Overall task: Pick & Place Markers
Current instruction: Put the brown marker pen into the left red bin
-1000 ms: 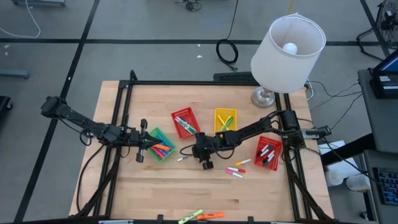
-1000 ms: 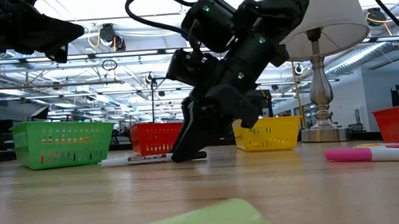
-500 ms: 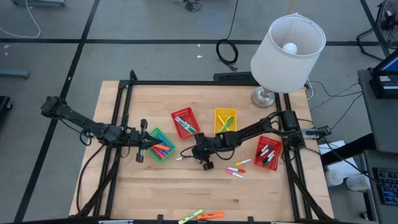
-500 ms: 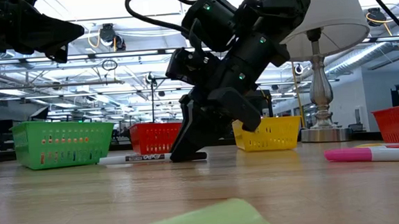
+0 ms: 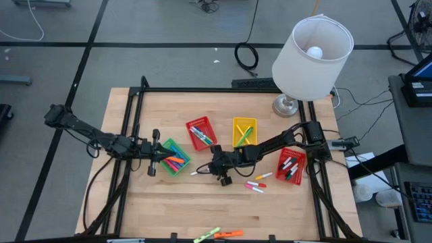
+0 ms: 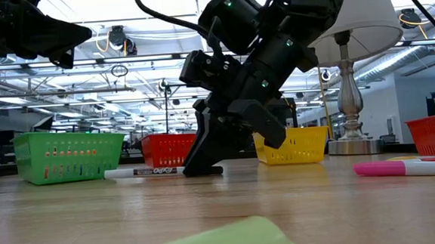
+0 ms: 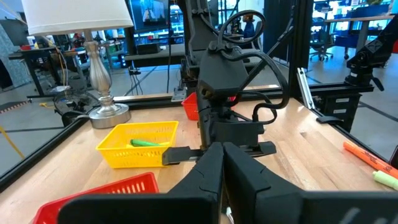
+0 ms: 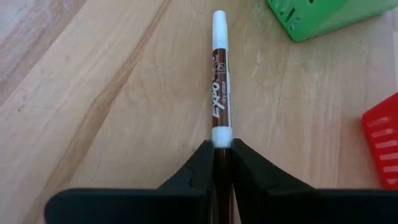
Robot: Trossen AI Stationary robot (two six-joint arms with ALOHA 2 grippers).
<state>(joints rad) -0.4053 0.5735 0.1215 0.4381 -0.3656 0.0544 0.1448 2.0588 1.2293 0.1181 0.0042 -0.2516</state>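
Four baskets are sitting across the middle of the desk [image 5: 270,209]: one basket [image 5: 175,156] on the left, two [image 5: 200,133] [image 5: 244,130] side by side at centre, a fourth basket [image 5: 291,166] on the right, all holding markers. The lamp [image 5: 309,54] is standing at the back right. The right gripper [image 5: 213,169] is resting down on the desk between the left and centre baskets, with a marker [image 8: 219,87] lying flat, sticking out from its fingertips. The left gripper [image 5: 156,162] is hanging at the left basket. Loose markers [image 5: 257,182] are lying right of centre, more markers [image 5: 217,234] at the front edge.

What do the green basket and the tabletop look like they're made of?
Green basket: seemingly moulded plastic, its walls solid but pierced by rows of small holes and slots. Tabletop: light wood in butcher-block strips, with visible grain and a smooth, faintly glossy finish, probably sealed.
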